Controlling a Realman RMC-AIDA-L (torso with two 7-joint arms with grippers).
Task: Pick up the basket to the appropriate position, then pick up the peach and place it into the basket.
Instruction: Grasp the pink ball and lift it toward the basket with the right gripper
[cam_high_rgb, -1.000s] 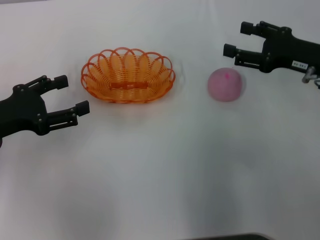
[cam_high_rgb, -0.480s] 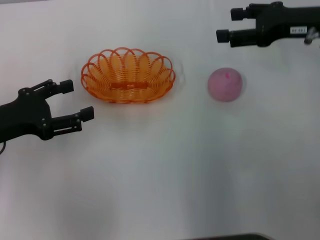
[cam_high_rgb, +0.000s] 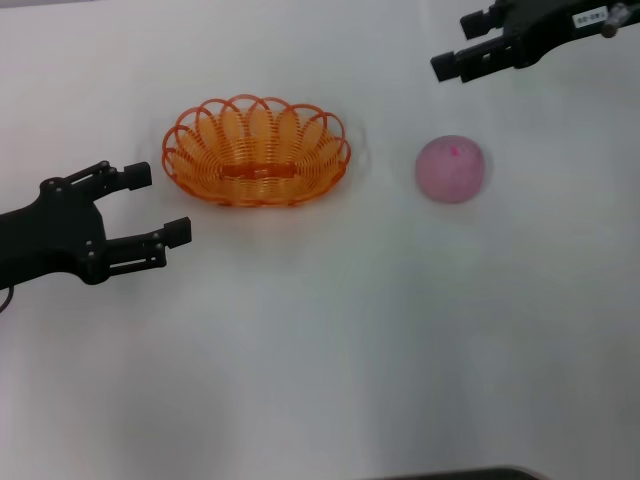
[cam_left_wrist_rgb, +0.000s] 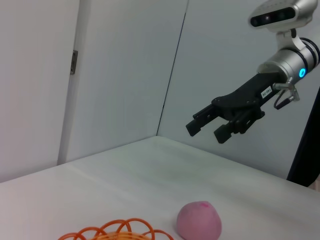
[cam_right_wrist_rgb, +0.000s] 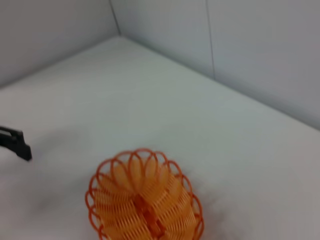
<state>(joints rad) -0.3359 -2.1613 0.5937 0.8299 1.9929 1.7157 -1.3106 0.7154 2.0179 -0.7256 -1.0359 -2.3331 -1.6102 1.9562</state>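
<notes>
I see the basket (cam_high_rgb: 257, 151) sitting upright on the white table, left of centre: an oval of orange wire with a looped, scalloped rim and a flat orange strip along its bottom. It holds nothing. The peach (cam_high_rgb: 451, 169) lies on the table well to its right, apart from it: a round pale pink ball with a small darker pink spot near its top. Nothing touches either one

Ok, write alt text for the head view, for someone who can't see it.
An orange wire basket and a pink peach sit apart on a white table, the peach toward the robot's right. The left gripper hovers open near the basket; the right gripper hangs open beyond the peach.
</notes>
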